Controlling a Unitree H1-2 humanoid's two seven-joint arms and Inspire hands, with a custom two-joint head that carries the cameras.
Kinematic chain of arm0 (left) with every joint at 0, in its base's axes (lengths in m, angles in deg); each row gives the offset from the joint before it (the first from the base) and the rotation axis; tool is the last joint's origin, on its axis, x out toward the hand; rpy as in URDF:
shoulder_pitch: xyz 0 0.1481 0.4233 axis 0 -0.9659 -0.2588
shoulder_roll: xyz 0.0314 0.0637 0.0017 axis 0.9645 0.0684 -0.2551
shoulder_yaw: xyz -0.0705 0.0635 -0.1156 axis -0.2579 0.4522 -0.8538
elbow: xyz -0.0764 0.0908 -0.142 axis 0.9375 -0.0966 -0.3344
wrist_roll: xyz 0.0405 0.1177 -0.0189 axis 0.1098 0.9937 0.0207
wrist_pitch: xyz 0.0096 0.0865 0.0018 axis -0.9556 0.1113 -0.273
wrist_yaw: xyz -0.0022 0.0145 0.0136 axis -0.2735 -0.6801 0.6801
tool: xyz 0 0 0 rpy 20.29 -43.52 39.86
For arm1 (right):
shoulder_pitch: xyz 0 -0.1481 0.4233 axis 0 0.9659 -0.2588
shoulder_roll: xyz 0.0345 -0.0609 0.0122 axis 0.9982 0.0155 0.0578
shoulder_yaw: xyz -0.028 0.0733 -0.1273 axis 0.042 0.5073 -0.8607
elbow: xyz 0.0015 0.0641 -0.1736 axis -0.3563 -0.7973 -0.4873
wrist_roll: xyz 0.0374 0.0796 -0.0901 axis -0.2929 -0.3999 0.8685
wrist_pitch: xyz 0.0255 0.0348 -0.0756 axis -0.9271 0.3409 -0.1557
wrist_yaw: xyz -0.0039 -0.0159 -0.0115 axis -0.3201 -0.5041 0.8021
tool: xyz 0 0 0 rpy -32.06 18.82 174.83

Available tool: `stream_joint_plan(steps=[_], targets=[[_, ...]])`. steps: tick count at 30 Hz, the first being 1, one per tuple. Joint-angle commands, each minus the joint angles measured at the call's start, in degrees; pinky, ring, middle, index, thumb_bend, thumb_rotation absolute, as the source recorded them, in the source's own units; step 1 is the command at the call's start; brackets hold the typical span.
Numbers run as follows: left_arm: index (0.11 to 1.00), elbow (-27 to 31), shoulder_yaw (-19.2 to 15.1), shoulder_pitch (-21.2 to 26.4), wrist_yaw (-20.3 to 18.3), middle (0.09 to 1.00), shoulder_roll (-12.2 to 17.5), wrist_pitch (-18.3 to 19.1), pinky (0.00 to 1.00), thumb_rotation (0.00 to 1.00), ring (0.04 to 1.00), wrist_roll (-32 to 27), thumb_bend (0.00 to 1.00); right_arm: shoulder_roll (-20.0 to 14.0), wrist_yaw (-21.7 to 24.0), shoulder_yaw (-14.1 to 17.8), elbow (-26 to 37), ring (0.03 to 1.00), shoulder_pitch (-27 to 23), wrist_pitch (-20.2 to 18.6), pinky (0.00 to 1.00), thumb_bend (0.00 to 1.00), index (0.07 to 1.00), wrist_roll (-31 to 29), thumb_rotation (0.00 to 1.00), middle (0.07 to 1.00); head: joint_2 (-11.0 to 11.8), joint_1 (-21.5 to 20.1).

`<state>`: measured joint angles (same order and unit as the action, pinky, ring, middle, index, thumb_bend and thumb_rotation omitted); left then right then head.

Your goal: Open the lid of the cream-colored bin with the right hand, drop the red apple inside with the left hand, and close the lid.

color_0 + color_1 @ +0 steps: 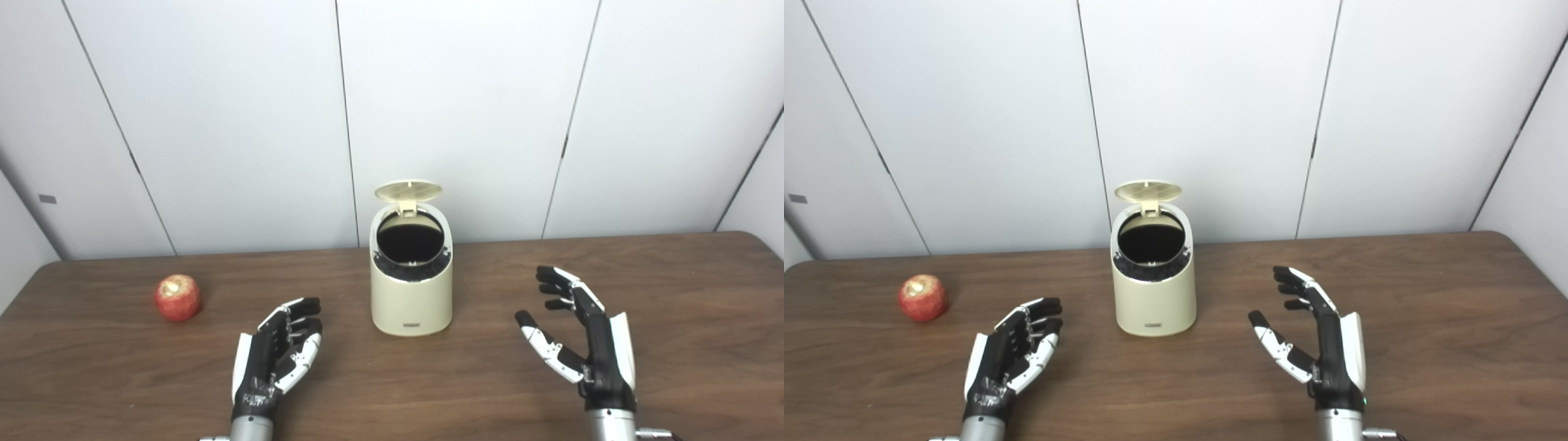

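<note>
The cream-colored bin (411, 291) stands upright in the middle of the brown table. Its round lid (408, 190) is tipped up at the back, so the dark inside shows. A red apple (177, 297) rests on the table at the far left, well apart from the bin. My left hand (275, 355) lies low in front, between apple and bin, fingers half curled and holding nothing. My right hand (579, 334) hovers to the right of the bin, palm turned inward, fingers spread and holding nothing.
The wooden table (674, 288) runs to a rounded corner at the far right. White wall panels (245, 122) close off the back just behind the bin.
</note>
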<state>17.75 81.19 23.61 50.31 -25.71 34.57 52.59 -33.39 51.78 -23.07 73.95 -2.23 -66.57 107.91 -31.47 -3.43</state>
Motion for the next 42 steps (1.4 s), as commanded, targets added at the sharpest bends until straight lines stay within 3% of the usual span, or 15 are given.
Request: stream_joint_plan(steps=[1, 3, 6, 10, 14, 19, 24, 29, 33, 35, 39, 42], targets=[[0.718, 2.5, 0.9, 1.4, 5.3, 0.704, 2.1, -3.9, 0.57, 0.19, 0.68, 9.7, 0.6, -0.3, 0.0, 0.2, -0.4, 0.704, 0.4, 0.9, 0.6, 0.27, 0.733, -0.1, 0.34, 0.731, 0.0, 0.2], [0.716, 5.7, 1.6, 2.1, 8.2, 0.691, 3.5, -2.9, 0.61, 0.16, 0.695, 17.2, 0.71, -0.3, 0.3, 0.2, -0.3, 0.707, 0.4, 0.6, 0.61, 0.27, 0.732, -0.3, 0.32, 0.73, 0.1, 0.4], [0.722, 11.0, 1.6, 3.2, 11.1, 0.695, 5.7, 0.1, 0.59, 0.26, 0.701, 27.8, 0.78, -0.6, 0.7, 0.3, -0.5, 0.712, 0.2, 0.5, 0.61, 0.27, 0.734, -0.5, 0.32, 0.734, 0.4, 1.1], [0.746, 15.1, -0.5, 5.0, 12.1, 0.736, 8.9, 3.1, 0.61, 0.36, 0.723, 33.8, 0.88, -0.8, 0.9, 0.4, -0.6, 0.711, 0.2, 0.6, 0.61, 0.27, 0.733, -0.8, 0.35, 0.733, 0.6, 2.1], [0.79, 16.9, -2.7, 6.6, 9.0, 0.758, 12.3, 6.7, 0.66, 0.4, 0.763, 34.6, 0.94, -1.1, 0.3, 0.5, -1.3, 0.704, -0.1, 0.9, 0.6, 0.25, 0.728, 0.0, 0.3, 0.729, 0.7, 3.1], [0.865, 18.9, -4.0, 8.3, -0.4, 0.826, 16.7, 14.1, 0.76, 0.42, 0.827, 35.7, 1.0, -1.7, 0.3, 0.6, -2.3, 0.7, -0.4, 1.6, 0.6, 0.25, 0.722, -0.2, 0.31, 0.725, 1.0, 4.9], [0.905, 19.5, -4.6, 9.9, -7.5, 0.871, 20.3, 20.9, 0.96, 0.38, 0.909, 37.8, 1.0, -2.0, 0.9, 0.5, -2.3, 0.703, -0.2, 1.3, 0.6, 0.25, 0.726, -1.1, 0.29, 0.729, 1.2, 6.0], [0.899, 17.7, -4.8, 10.0, -7.5, 0.859, 21.7, 23.1, 1.0, 0.34, 0.916, 37.9, 1.0, -3.0, 0.3, 0.8, -4.2, 0.703, -0.6, 3.9, 0.6, 0.26, 0.726, -2.5, 0.23, 0.729, 1.9, 10.4], [0.881, 16.5, -4.1, 9.7, -7.0, 0.852, 21.2, 24.6, 1.0, 0.34, 0.911, 38.5, 1.0, -4.0, 0.9, 1.5, -5.8, 0.716, -0.9, 5.2, 0.61, 0.25, 0.734, -4.7, 0.27, 0.739, 3.1, 16.2], [0.889, 16.1, -3.4, 9.7, -6.8, 0.859, 20.8, 25.6, 1.0, 0.36, 0.919, 39.5, 1.0, -4.5, 1.3, 1.8, -6.5, 0.705, -1.1, 6.0, 0.61, 0.26, 0.727, -5.9, 0.22, 0.734, 3.4, 17.6], [0.894, 15.3, -2.2, 9.8, -6.1, 0.868, 20.0, 27.5, 1.0, 0.38, 0.925, 41.2, 1.0, -5.2, 2.5, 2.2, -5.6, 0.692, -1.1, 5.2, 0.58, 0.25, 0.716, -7.5, 0.22, 0.728, 4.0, 21.4], [0.898, 14.2, -1.4, 10.2, -5.3, 0.872, 19.4, 28.4, 1.0, 0.38, 0.928, 42.1, 1.0, -5.5, 3.1, 2.6, -5.0, 0.683, -1.2, 5.3, 0.56, 0.24, 0.706, -8.0, 0.16, 0.72, 4.3, 23.7]])
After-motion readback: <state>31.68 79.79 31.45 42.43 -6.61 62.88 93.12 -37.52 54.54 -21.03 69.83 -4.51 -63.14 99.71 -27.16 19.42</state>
